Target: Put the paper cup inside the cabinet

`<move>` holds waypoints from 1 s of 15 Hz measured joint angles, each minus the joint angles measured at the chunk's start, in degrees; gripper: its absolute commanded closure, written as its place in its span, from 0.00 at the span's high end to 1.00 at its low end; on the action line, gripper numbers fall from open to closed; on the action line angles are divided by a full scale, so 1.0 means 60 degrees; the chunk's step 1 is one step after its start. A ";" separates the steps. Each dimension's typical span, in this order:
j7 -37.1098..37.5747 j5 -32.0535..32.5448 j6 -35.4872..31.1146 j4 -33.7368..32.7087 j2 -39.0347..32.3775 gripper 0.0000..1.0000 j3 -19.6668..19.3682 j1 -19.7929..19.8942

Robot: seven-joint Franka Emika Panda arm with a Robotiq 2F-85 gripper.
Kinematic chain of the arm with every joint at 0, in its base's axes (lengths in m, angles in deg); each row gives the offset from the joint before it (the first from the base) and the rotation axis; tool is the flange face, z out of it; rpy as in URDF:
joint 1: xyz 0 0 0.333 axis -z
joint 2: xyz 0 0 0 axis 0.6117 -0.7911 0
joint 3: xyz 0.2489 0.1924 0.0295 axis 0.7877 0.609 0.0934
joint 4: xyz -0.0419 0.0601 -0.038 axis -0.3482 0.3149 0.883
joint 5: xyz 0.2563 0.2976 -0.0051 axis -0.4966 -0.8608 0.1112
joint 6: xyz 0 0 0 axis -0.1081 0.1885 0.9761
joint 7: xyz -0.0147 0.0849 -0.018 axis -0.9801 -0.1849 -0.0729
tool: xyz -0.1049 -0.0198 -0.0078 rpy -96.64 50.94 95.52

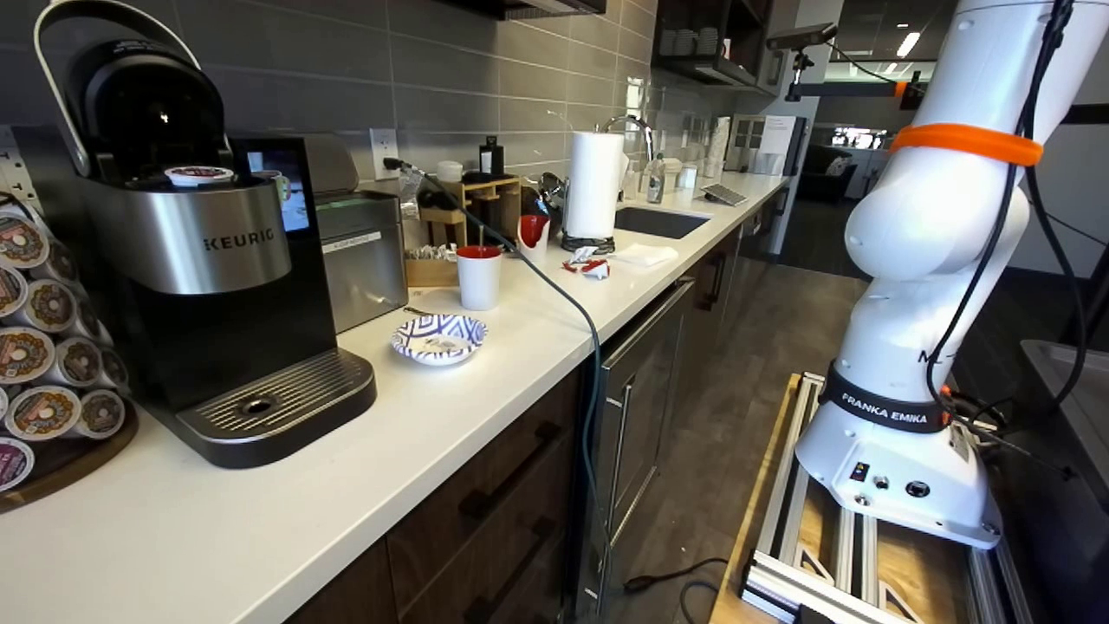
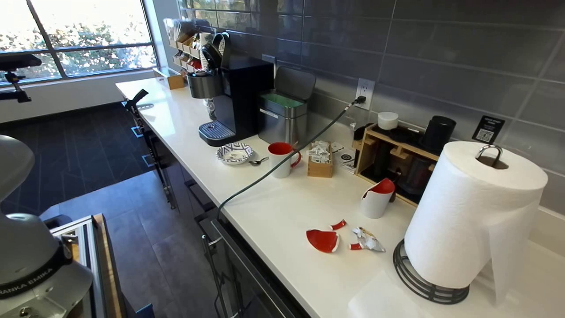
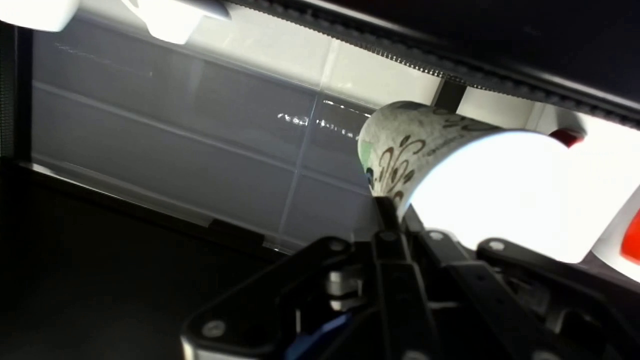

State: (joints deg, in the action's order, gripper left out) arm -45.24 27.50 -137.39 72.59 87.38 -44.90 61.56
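In the wrist view, a paper cup with a brown swirl pattern lies tilted in my gripper. The gripper is shut with the cup's wall pinched between its fingertips. A large overexposed white area beside the pattern looks like the cup's inside. Dark cabinet parts surround the cup, with grey tile behind it. In an exterior view, a dark upper cabinet with stacked dishes hangs on the back wall. The gripper and the paper cup are out of view in both exterior views.
In the wrist view, a white mug is at the top left and a red and white object at the right edge. The counter holds a coffee maker, a paper towel roll, mug shards and a cord.
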 measured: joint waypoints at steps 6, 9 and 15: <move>0.0101 0.0319 0.0011 0.0030 0.0000 0.01 0.0398 0.0494; 0.0163 0.0442 0.0039 0.0070 0.0001 0.01 0.0611 0.0695; 0.0338 0.0668 0.0062 0.0165 0.0018 0.43 0.1038 0.1057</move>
State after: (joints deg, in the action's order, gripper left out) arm -43.21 31.51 -137.02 73.58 87.49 -38.67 67.91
